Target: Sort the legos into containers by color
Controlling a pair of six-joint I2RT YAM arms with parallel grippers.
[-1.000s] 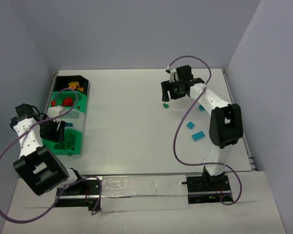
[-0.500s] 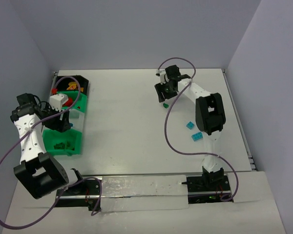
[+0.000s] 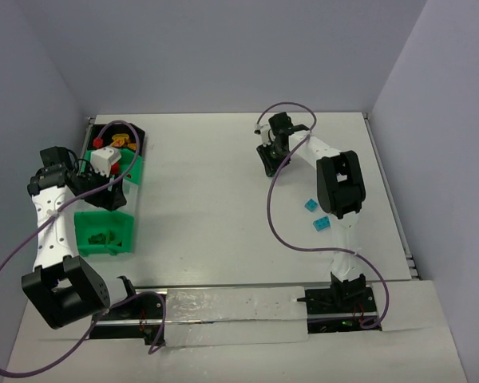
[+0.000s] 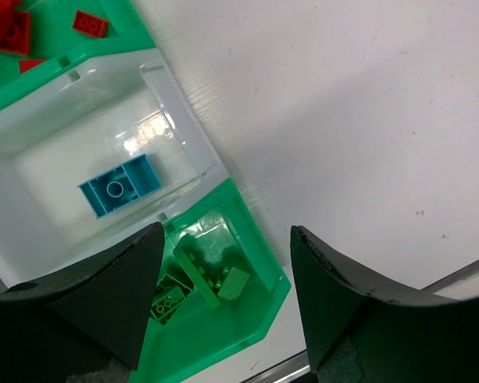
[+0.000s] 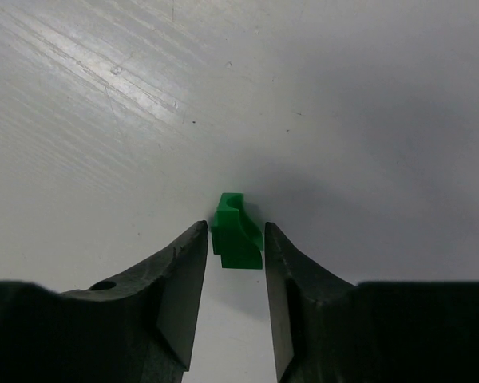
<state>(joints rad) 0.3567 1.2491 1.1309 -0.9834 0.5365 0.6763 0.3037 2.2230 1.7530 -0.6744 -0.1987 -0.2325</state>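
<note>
since a second ago the left arm has swung up the row of containers toward the black bin (image 3: 134, 132), and the right arm has come down over a green brick with its jaws drawn in. left gripper (image 4: 225, 239) hangs over the bins, fingers well apart and holding nothing. below it, red bricks (image 4: 8, 32) lie in one green bin, a single teal brick (image 4: 120, 185) in the white-walled bin (image 4: 176, 104), and green bricks (image 4: 203, 275) in the end green bin (image 4: 251, 331). across the table (image 3: 199, 207), right gripper (image 5: 235, 231) sits low with the green brick (image 5: 238, 235) between its fingertips, jaws close on both sides; whether they press it, cannot tell. two teal bricks (image 3: 310, 205) lie on the table to the right.
</note>
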